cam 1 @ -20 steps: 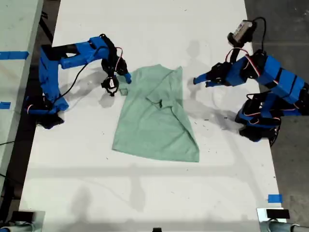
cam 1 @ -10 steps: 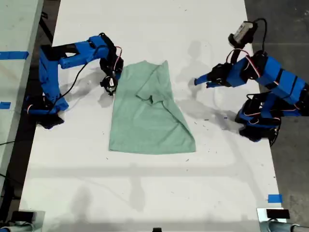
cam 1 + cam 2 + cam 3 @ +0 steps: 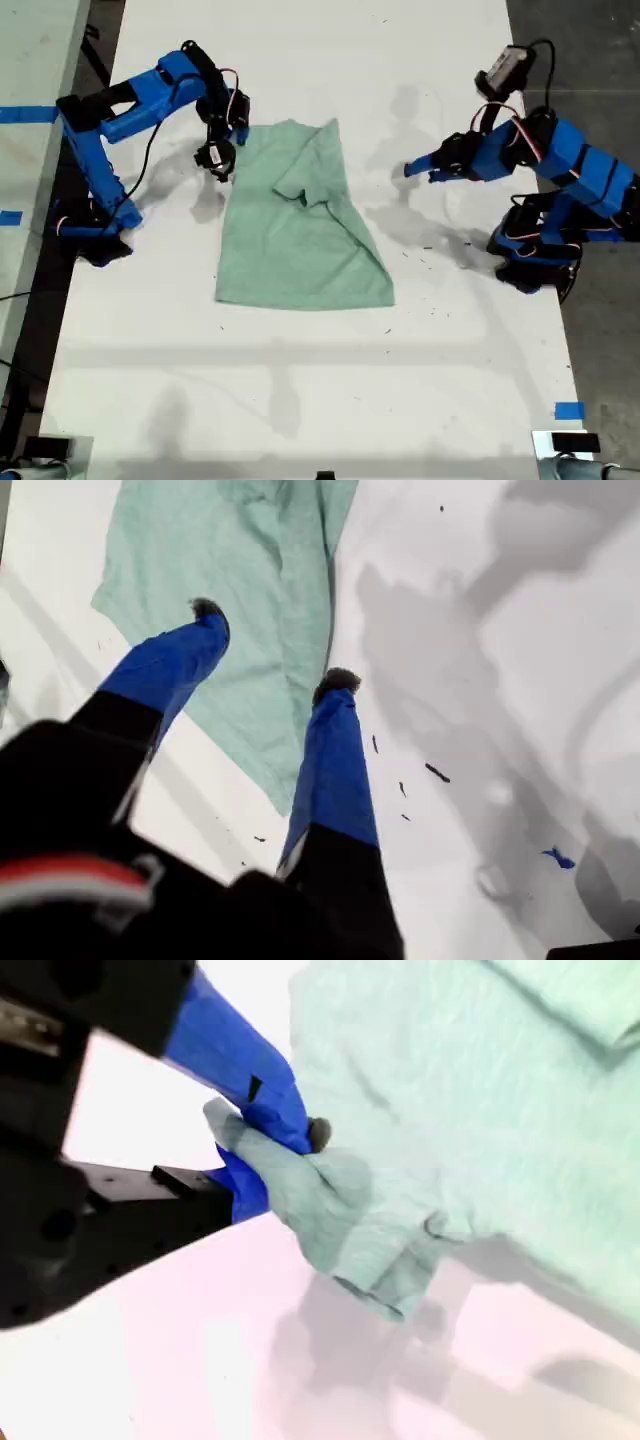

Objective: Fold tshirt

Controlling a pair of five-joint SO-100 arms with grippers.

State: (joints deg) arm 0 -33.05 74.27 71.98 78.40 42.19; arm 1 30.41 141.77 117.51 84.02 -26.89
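Observation:
The pale mint-green tshirt (image 3: 300, 235) lies partly folded on the white table (image 3: 320, 380), one sleeve doubled over its middle. At the exterior view's left, my second gripper (image 3: 238, 133) is shut on the tshirt's upper corner. The second wrist view shows that second gripper (image 3: 300, 1140) pinching a bunched fold of the tshirt (image 3: 500, 1110), lifted slightly off the table. My first gripper (image 3: 412, 170) hovers open at the exterior view's right, apart from the cloth. In the first wrist view the first gripper (image 3: 272, 645) has spread fingers, with the tshirt (image 3: 260, 540) edge beyond them.
A blue tape mark (image 3: 568, 410) sits near the table's front corner at the exterior view's right. Another tape strip (image 3: 25, 113) lies on the side surface at the exterior view's left. Small dark specks (image 3: 436, 772) dot the table. Dark floor (image 3: 590, 60) borders the table.
My second gripper moved toward the exterior view's left and far side, dragging the tshirt with it. The whole shirt slid that way. The first arm barely moved.

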